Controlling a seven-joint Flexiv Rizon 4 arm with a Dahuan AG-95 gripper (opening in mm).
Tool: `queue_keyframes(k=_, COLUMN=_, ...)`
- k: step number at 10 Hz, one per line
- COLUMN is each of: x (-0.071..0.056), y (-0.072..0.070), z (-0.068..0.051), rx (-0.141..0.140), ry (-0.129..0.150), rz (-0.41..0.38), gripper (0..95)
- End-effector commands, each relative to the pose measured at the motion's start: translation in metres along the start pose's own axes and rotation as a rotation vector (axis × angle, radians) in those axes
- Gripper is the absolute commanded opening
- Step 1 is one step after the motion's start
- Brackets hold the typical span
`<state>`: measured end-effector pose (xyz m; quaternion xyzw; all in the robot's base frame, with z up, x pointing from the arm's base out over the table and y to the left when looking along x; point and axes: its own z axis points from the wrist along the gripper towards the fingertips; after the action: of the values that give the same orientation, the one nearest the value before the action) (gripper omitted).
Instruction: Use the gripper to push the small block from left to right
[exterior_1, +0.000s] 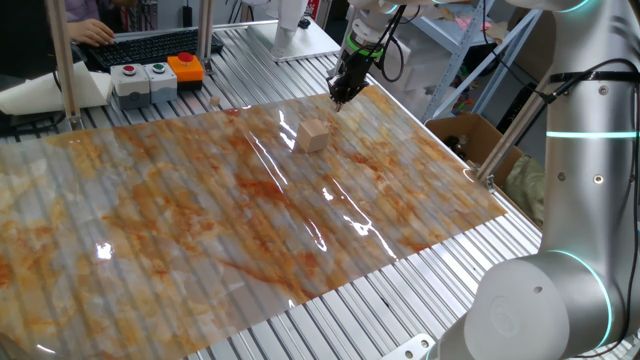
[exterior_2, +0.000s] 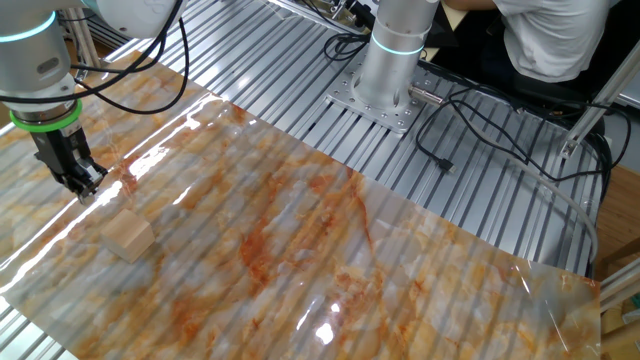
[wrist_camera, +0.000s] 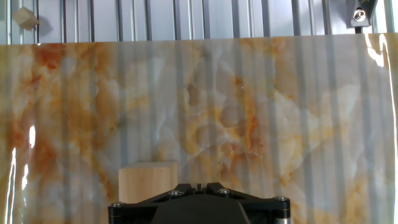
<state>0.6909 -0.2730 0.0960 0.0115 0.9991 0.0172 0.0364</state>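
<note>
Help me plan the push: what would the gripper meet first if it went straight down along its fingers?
Likely the marbled sheet: the gripper hangs beside the small block, not over it, though depth is unclear.

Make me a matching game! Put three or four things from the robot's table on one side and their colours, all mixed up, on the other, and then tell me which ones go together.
Things:
1. small block
2. gripper
3. ring above the gripper
4. big button on the button box

Colours:
A. green
B. orange
C. pale tan wood
D. black

Pairs: 1-C, 2-D, 3-A, 4-B
</note>
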Motion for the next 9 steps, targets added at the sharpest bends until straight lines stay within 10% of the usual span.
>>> queue_keyframes(k=1, x=0.0011, y=0.0005, z=-0.0008, rx=-0.005, ry=0.010, rz=0.003, gripper=0.0)
queue_keyframes(k=9, x=0.0011, y=0.0005, z=-0.0008, rx=-0.009, ry=0.021, rz=-0.035, gripper=0.0)
